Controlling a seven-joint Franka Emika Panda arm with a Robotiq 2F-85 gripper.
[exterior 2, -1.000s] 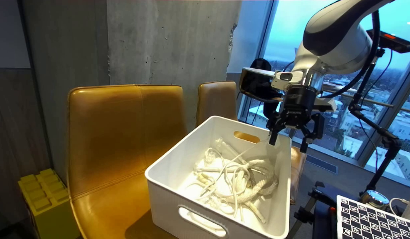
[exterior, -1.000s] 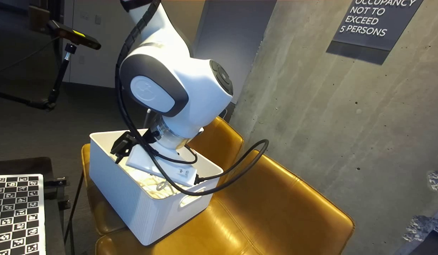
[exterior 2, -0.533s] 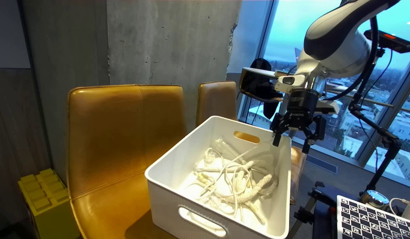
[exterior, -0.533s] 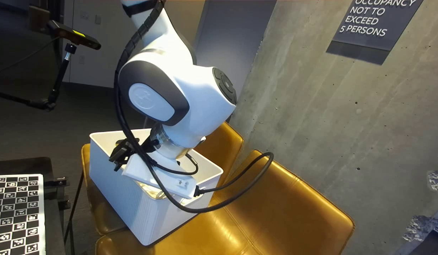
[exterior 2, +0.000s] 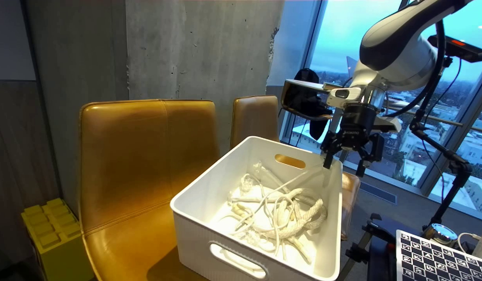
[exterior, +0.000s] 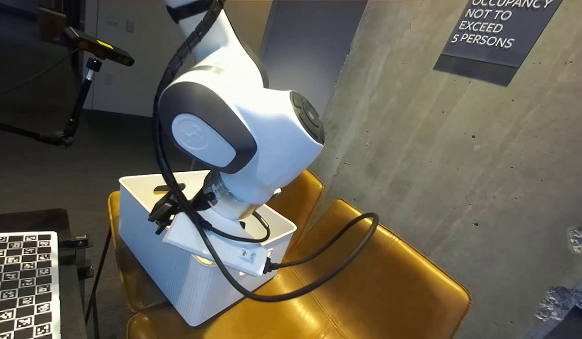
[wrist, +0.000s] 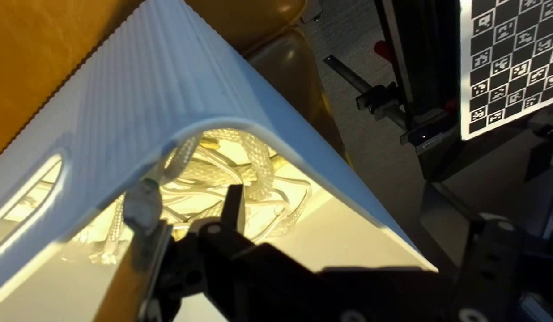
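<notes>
The end effector [exterior 2: 344, 166] was spread wide above an edge of the white box [exterior 2: 198, 244]. A tangle of pale ropes [exterior 2: 301, 222] could be seen inside the box.

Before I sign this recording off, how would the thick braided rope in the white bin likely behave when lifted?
The braided rope would probably bend and sag, since it lies in loose curves. It might drag thin cord along, as strands cross over it. Its coarse weave suggests little slipping.

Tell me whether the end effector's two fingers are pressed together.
No: in an exterior view, the end effector shows its two fingers well apart, with a clear gap between them.
</notes>
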